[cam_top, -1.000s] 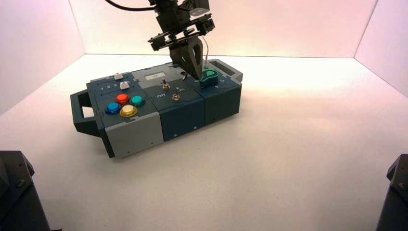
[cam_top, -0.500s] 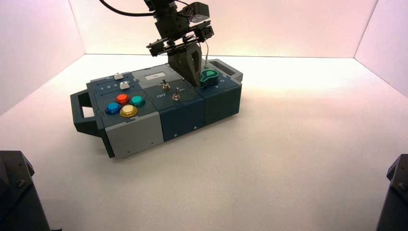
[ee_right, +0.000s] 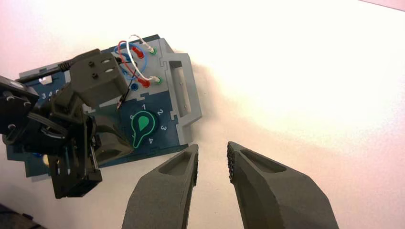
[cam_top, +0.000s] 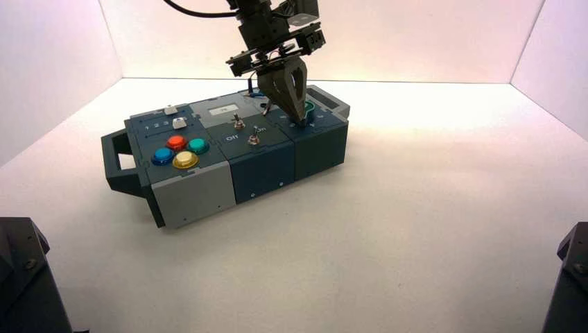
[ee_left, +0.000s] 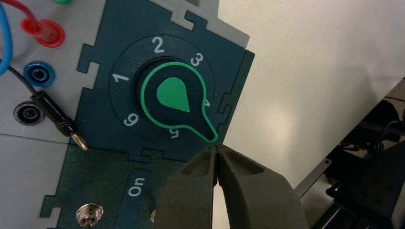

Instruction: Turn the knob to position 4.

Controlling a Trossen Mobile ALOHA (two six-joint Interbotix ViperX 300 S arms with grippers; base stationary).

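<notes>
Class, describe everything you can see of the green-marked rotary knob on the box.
The knob is dark, with a bright green outline and a solid green teardrop at its centre; it looks like plastic. Its body is round, drawn out to one narrow pointer. It sits on a dark blue panel near the box's right end, ringed by white numerals 1 to 6. The pointer lies between 4 and 5. The left gripper's closed fingertips are right at the pointer's tip; whether they touch is unclear.

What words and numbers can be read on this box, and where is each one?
"1", "2", "3", "4" (partly covered), "5", "6": around the knob
"On": beside a metal switch
"Off": by the switches, left of "On"
"1 2 3": by the white sliders; further marks there are too small to read
Display: too small to read
</notes>
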